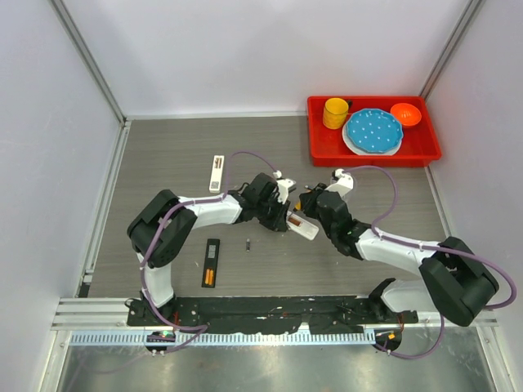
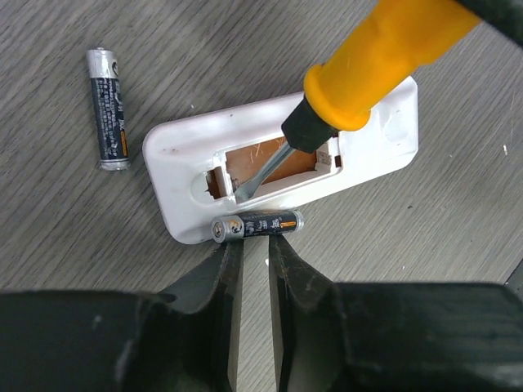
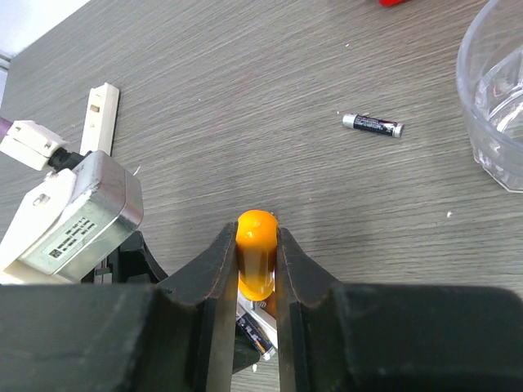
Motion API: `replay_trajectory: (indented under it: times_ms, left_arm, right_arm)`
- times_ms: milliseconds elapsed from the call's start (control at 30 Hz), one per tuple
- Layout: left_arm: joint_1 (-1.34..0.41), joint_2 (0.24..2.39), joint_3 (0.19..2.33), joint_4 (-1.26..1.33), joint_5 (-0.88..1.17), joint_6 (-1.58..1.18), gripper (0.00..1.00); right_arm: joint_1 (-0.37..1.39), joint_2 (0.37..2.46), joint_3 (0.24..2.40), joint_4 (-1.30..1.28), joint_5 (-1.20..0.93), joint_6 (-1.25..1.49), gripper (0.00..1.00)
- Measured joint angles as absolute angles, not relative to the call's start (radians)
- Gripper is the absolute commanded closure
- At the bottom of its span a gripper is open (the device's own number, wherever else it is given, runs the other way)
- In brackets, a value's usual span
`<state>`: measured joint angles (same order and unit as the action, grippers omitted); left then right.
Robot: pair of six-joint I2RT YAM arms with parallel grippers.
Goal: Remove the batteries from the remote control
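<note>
Batteries: You have three silvery-grey slim cylindrical cells out. The near battery [image 2: 257, 224] lies along the long edge of the white plastic remote control [image 2: 184, 151], in the middle of the table. The far battery [image 2: 109, 108] lies apart on the grey wood-grain table [image 2: 458, 245], more toward its left edge.
Compartment: The open brown battery compartment [image 2: 249, 157] shows no cell, so I judge the unloading almost done.
Risk, rolling: The near battery is round and loose. A small push from the fingers, or a tilt of the remote, can send it away.
Risk, levering: The blade of the orange-handled screwdriver [image 2: 368, 65] sits inside the compartment. More prying can tip or slide the remote, or scratch the contacts.
Left claw [image 2: 249, 253]: There is only a narrow gap and nothing is between the fingers. The tips are just beside the near battery, and I cannot tell if they touch it.
Right claw [image 3: 257, 237]: It is pressed together on the screwdriver's orange handle.
</note>
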<state>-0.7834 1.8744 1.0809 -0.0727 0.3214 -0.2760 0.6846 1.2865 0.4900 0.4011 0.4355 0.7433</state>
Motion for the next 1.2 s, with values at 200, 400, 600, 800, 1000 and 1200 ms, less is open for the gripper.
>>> replay_trajectory:
  times_ms: [200, 400, 600, 800, 1000, 1200]
  left_arm:
    - [-0.783, 1.863, 1.079, -0.072, 0.31, -0.272, 0.58]
    - [-0.783, 1.77, 1.013, -0.073, 0.258, -0.249, 0.4]
    - [-0.783, 1.576, 0.934, -0.109, 0.141, -0.228, 0.22]
    - [-0.783, 1.373, 0.909, -0.201, -0.058, -0.248, 0.08]
    - [-0.783, 1.293, 0.909, -0.381, -0.276, -0.375, 0.05]
    - [-0.783, 1.294, 0.904, -0.594, -0.382, -0.562, 0.03]
  right_arm:
    - [0.685, 1.214, 0.49, 0.361, 0.45, 0.736, 0.99]
    - [0.685, 1.111, 0.491, 0.296, 0.49, 0.703, 0.99]
    - [0.685, 1.022, 0.492, 0.238, 0.521, 0.664, 0.99]
    - [0.685, 0.955, 0.487, 0.214, 0.527, 0.648, 0.99]
    - [0.685, 0.917, 0.447, 0.2, 0.525, 0.638, 0.99]
    - [0.685, 0.891, 0.424, 0.192, 0.522, 0.628, 0.99]
